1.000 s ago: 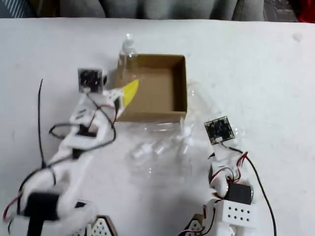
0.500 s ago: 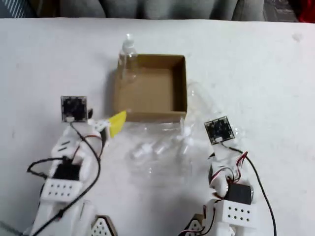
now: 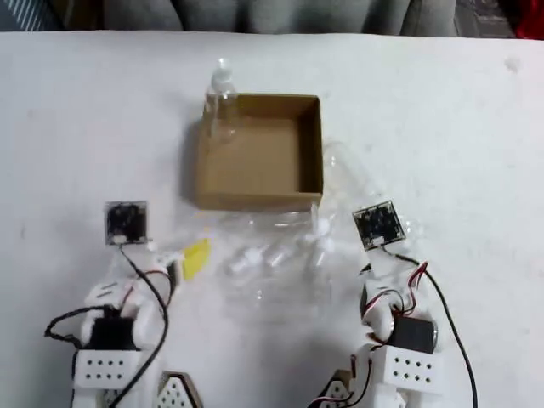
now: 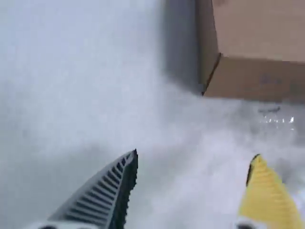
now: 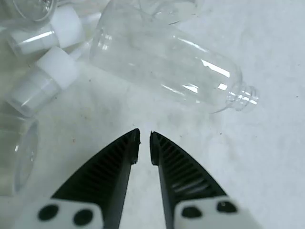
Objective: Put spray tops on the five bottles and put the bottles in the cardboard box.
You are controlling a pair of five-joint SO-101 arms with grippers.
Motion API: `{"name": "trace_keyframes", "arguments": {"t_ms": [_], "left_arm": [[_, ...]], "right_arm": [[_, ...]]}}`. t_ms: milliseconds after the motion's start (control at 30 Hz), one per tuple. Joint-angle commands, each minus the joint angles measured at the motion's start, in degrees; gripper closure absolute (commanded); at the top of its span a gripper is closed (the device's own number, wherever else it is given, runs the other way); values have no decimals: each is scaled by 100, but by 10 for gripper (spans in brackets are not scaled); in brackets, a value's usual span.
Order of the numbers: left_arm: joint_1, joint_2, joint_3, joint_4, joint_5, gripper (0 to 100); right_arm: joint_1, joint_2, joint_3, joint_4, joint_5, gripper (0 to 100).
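Nearest me, my left gripper [image 4: 195, 154] hangs over the white table [image 4: 71, 71]. Its black ridged finger [image 4: 116, 191] and yellow finger [image 4: 262, 195] are spread wide, with bare tabletop between them. My right gripper [image 5: 144, 138] sits low over the table with its two black fingers drawn almost together, only a thin slit between the tips, and they grip no object.

Just beyond those tips a clear plastic bottle [image 5: 167, 62] lies on its side, its threaded neck open. Beside it, white spray tops [image 5: 45, 78] lie loose among other clear bottles. From above, this heap [image 3: 272, 255] spreads between my two arms, just in front of the near wall of the brown cardboard box [image 3: 255, 201].

Another clear bottle [image 3: 348, 170] lies on the table close by the box's right wall. Farthest off, a capped bottle [image 3: 221, 89] stands upright at the box's far left corner. I cannot tell whether it is inside the box or just outside it.
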Motion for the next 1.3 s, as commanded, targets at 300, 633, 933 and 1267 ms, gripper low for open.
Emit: {"name": "trace_keyframes", "arguments": {"t_ms": [300, 633, 933, 1267], "left_arm": [[-312, -1024, -9, 1196, -422, 697], [-295, -1024, -9, 1178, -941, 967], [-312, -1024, -9, 1178, -949, 979], [-312, -1024, -9, 1178, -967, 979]], "right_arm": [[-857, 31, -993, 84, 44, 981], [-1859, 1464, -2892, 673, -316, 981], [-1833, 5051, -4580, 453, -1890, 981], [-2114, 7125, -5547, 444, -2479, 981]]}}
